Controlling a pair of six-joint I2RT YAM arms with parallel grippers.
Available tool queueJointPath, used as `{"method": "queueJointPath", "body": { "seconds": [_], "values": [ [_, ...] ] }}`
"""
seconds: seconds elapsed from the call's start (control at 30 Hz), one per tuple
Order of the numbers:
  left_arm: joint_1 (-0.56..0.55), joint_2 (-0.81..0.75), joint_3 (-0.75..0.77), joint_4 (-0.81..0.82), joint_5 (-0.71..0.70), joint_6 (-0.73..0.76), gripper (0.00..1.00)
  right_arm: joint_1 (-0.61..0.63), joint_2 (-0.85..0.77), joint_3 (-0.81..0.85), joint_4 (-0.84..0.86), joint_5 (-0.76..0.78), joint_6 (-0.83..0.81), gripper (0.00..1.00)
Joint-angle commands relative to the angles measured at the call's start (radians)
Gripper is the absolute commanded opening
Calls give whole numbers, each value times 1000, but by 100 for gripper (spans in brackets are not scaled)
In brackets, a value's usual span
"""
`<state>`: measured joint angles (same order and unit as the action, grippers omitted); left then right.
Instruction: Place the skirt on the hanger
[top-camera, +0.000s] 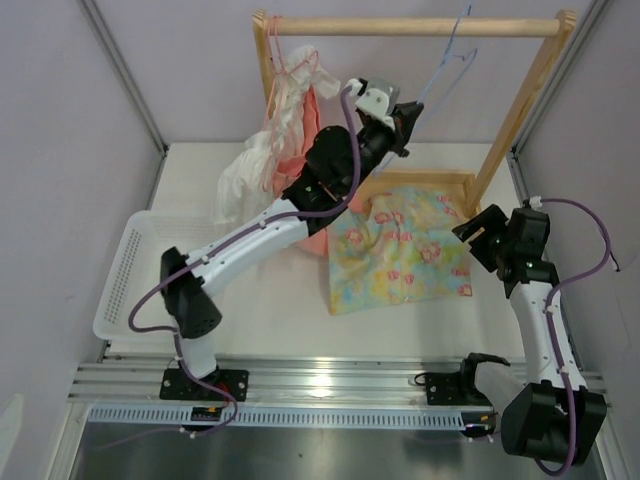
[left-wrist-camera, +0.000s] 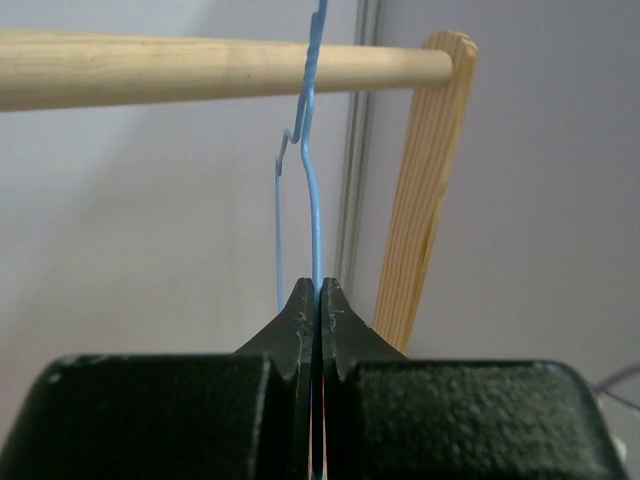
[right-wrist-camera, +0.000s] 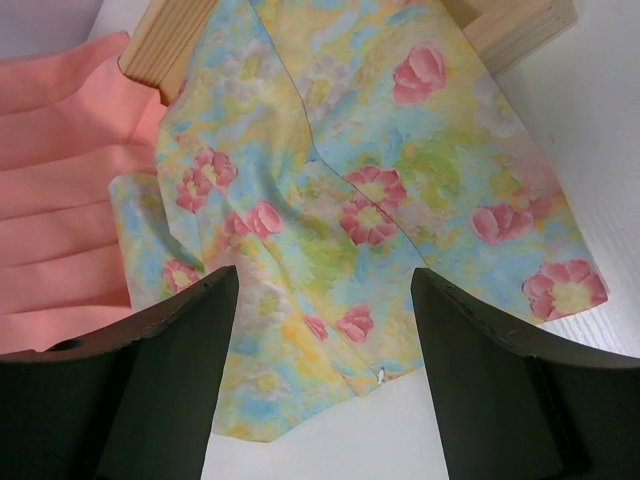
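Observation:
The light-blue wire hanger (top-camera: 447, 62) is held by my left gripper, its hook lifted off the wooden rod (top-camera: 410, 27). My left gripper (top-camera: 408, 115) reaches up to its lower part. In the left wrist view the jaws (left-wrist-camera: 316, 285) are pressed together with the hanger's wire (left-wrist-camera: 313, 200) pinched between the tips. The flowered yellow and blue skirt (top-camera: 400, 250) lies flat on the table, its far edge against the rack's base. My right gripper (top-camera: 478, 232) hovers at the skirt's right edge. In the right wrist view its fingers (right-wrist-camera: 325, 290) stand wide apart above the skirt (right-wrist-camera: 350, 180), holding nothing.
A pink hanger with white and salmon-pink garments (top-camera: 290, 110) hangs at the rod's left end. The salmon cloth (right-wrist-camera: 60, 200) lies beside the skirt. A white basket (top-camera: 125, 280) sits at the left. The rack's right post (left-wrist-camera: 420, 200) stands close to the hanger.

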<state>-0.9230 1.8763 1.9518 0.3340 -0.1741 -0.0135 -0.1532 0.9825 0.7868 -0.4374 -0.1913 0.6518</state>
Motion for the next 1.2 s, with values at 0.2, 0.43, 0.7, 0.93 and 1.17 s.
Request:
{"method": "queueJointPath", "body": {
  "seconds": [0.2,0.43,0.7,0.93,1.17],
  "values": [
    [59,-428,-645,115,298,-91,0,-49,18,106,-11,1,-11,76],
    [75,-546,-969,180,516,-256,0,-66,-19,137,-53,13,-7,76],
    [72,-491,-1254,521,686,-509,0,-68,-51,131,-118,-10,-32,76],
    [27,-298,-1335,770,664,-663,0,-63,-111,85,-207,41,-47,75],
    [-22,-162,-1337,858,532,-683,0,-40,-101,-6,-247,116,-26,64]
  ]
}}
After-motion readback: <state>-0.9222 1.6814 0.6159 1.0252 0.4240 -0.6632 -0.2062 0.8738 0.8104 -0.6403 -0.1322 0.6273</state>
